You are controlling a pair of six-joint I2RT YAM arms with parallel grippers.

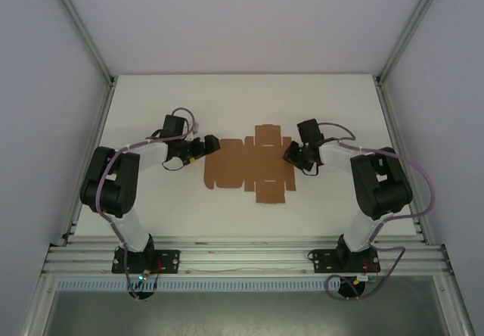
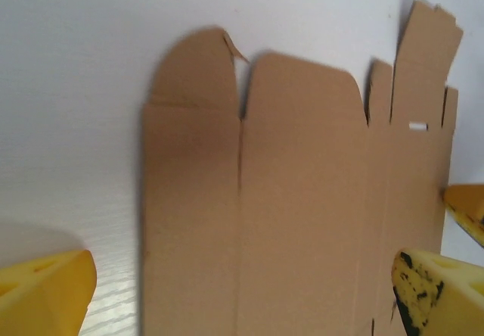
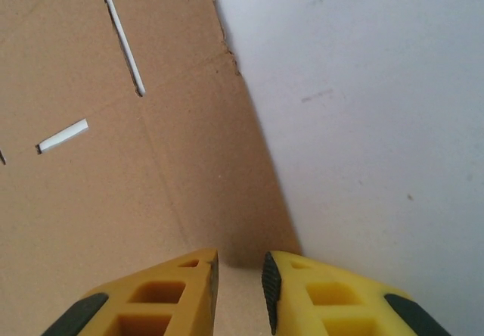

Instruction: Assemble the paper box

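Observation:
The paper box (image 1: pixel 249 166) lies flat and unfolded on the white table, a brown cardboard sheet with creased panels, flaps and slots. My left gripper (image 1: pixel 210 145) hovers at its left end, wide open. In the left wrist view the cardboard (image 2: pixel 302 200) spans the gap between the open jaws (image 2: pixel 243 275). My right gripper (image 1: pixel 290 154) is at the sheet's right edge. In the right wrist view its jaws (image 3: pixel 240 264) stand a narrow gap apart over the edge of the cardboard (image 3: pixel 113 162). Whether the pads touch the sheet is unclear.
The white table (image 1: pixel 340 109) has bare room behind and in front of the sheet. Aluminium frame posts (image 1: pixel 83 29) and grey walls border it on both sides. The arm bases (image 1: pixel 144 260) stand at the near rail.

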